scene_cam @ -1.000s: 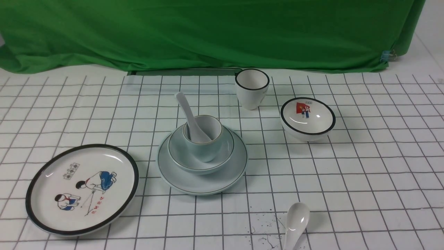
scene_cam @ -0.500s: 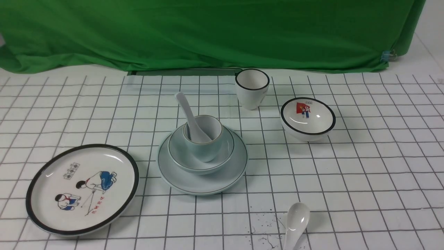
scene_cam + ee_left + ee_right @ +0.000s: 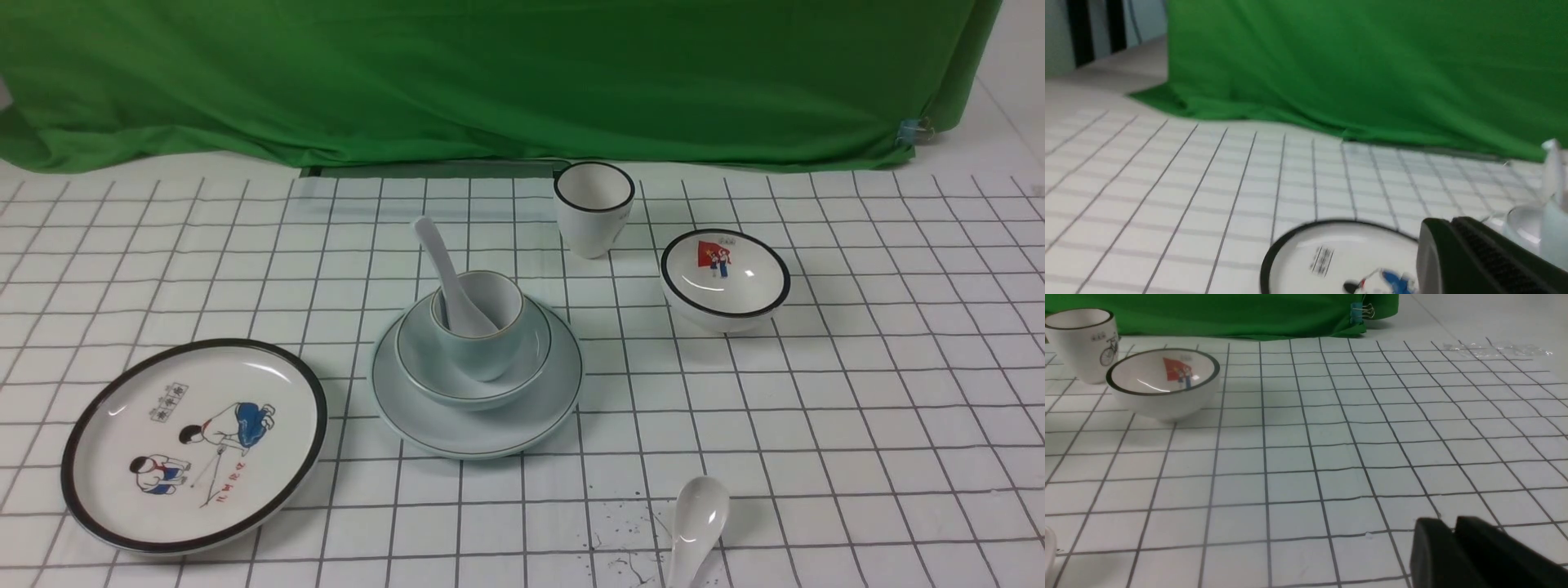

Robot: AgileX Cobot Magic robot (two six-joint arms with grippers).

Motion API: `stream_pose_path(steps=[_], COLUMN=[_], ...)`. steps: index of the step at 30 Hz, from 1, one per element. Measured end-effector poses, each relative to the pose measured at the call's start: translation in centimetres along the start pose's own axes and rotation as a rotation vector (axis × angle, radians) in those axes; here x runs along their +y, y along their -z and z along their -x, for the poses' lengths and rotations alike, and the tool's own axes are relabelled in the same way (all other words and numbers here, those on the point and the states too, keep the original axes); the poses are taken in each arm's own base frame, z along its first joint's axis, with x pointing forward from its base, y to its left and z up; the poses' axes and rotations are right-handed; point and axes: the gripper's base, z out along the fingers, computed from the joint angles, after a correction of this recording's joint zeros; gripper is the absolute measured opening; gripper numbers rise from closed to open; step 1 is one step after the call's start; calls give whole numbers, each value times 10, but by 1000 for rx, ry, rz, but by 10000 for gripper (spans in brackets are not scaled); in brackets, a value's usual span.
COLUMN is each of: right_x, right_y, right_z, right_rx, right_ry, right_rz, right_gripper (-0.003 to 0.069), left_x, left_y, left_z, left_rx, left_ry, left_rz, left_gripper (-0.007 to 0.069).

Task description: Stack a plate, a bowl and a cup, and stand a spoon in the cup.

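Note:
The pale blue-grey plate [image 3: 478, 433] lies mid-table with the grey-blue bowl [image 3: 535, 359] on it and the blue-green cup [image 3: 482, 351] inside the bowl. A white spoon [image 3: 445, 261] stands in the cup, its handle leaning to the back left. Neither arm shows in the front view. My left gripper [image 3: 1447, 222] is shut and empty, hovering short of the cartoon plate [image 3: 1310, 253], with the cup [image 3: 1553, 228] just beyond it. My right gripper [image 3: 1453, 526] hangs over bare gridded cloth, its tips a narrow crack apart with nothing between them.
A black-rimmed cartoon plate [image 3: 196, 445] sits at the front left. A black-rimmed white cup [image 3: 593, 208] and a white bowl with a red picture [image 3: 725, 278] stand at the back right. Another white spoon [image 3: 694, 523] lies at the front edge. Green cloth [image 3: 490, 82] closes the back.

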Motion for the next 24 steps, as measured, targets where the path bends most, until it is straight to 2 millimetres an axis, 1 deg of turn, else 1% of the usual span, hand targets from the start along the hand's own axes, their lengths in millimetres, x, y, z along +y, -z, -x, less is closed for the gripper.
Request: stream_pose_path(steps=[1,5,10,16,24], right_x=[0,0,0,0,0], right_y=[0,0,0,0,0], right_z=[0,0,0,0,0], right_rx=[0,0,0,0,0], right_ry=[0,0,0,0,0], right_rz=[0,0,0,0,0], right_gripper=[113,121,135,153,167], left_x=[2,2,1,1,2], left_y=[-2,-2,-2,-2,-2], left_z=[-10,-17,-18,-18,-18], left_rx=[43,95,100,99,99], left_ry=[-17,-35,-100,-109,-167], left_rz=[8,-1,-21,-21,-9], left_gripper=[-30,-29,-29,-29,-29])
